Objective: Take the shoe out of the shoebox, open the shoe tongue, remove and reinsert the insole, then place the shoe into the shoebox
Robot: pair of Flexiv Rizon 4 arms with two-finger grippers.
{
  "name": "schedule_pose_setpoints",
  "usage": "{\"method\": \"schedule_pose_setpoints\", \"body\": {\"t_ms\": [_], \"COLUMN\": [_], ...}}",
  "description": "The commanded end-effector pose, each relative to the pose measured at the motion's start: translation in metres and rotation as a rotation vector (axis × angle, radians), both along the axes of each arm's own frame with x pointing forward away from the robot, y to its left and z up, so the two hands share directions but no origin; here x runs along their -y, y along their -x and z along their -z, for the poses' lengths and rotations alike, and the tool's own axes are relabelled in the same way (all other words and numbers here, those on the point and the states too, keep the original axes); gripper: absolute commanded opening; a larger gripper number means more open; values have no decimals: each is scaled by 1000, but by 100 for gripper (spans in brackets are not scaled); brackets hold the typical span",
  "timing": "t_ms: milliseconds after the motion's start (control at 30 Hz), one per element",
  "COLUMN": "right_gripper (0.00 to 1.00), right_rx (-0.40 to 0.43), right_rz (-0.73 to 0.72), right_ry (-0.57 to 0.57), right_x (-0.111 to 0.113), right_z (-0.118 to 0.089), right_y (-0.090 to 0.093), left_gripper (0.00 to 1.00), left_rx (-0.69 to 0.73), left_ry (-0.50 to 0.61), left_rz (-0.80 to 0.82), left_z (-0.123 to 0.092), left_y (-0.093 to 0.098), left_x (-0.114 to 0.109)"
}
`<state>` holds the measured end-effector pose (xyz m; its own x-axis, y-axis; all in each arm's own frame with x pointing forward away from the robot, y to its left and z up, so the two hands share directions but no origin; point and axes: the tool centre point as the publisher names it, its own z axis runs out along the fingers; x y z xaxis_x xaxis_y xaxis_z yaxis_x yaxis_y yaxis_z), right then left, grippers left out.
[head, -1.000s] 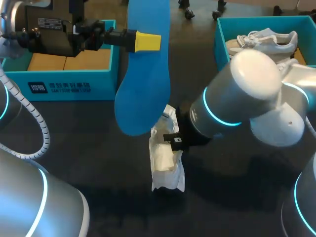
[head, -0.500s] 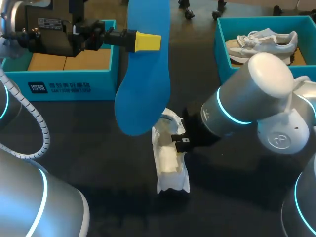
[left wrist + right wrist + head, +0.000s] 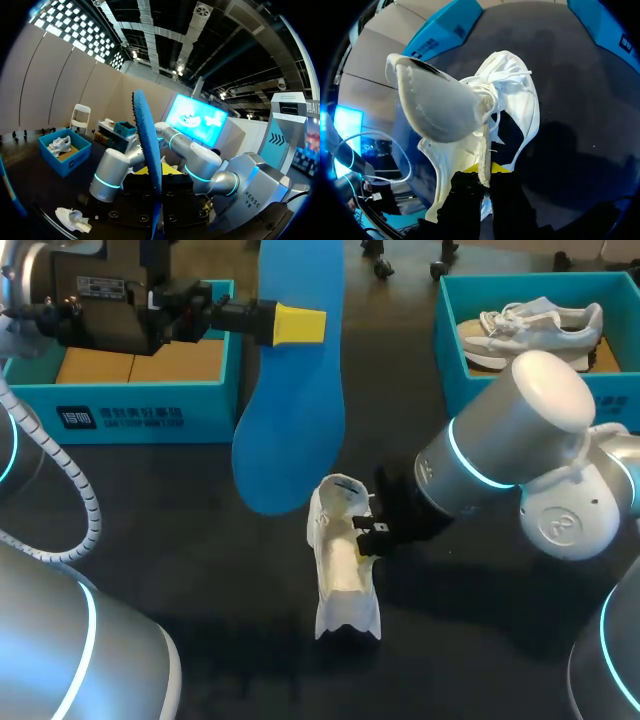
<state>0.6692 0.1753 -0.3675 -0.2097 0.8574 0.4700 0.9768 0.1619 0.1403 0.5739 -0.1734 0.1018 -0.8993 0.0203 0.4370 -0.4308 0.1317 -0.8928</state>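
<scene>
Currently my left claw (image 3: pixel 308 325) pinches the insole (image 3: pixel 290 440), right claw (image 3: pixel 485 172) pinches the shoe (image 3: pixel 340 560) collar; thin grip, reinsertion push could twist it loose.

The left arm comes in level from the left side, raised, its pincer (image 3: pixel 299 325) clamped on the blue insole (image 3: pixel 290 430). The right arm reaches in low from the right, wrist tilted down and toward the middle, its pincer (image 3: pixel 367 530) nipped tight on the white shoe (image 3: pixel 341 570) at its edge.

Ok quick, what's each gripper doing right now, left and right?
Left gripper: shut on the blue insole, held above the table.
Right gripper: shut on the side wall of the white shoe.
</scene>
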Motion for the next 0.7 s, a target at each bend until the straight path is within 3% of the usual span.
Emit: {"method": "schedule_pose_setpoints", "body": {"t_ms": [33,67,367,500,700], "right_gripper": [89,100,100,100,100], "right_rx": [9,11,16,41,41], "right_rz": [7,11,10,-40,-40], "right_ry": [-20,-23,-130,-336,-336], "right_x": [-2,-2,16,40,40], "right_z": [3,1,-37,-59,-59], "right_y": [5,6,14,15,15], "left_gripper": [0,0,0,0,0], "left_rx": [0,0,0,0,0], "left_ry": [-3,-3,-3,-3,-3], "left_rz": [1,1,1,1,1], "left_z": [-1,-1,-1,-1,-1], "left_y": [-1,-1,-1,-1,-1], "left_x": [1,1,1,1,1]}}
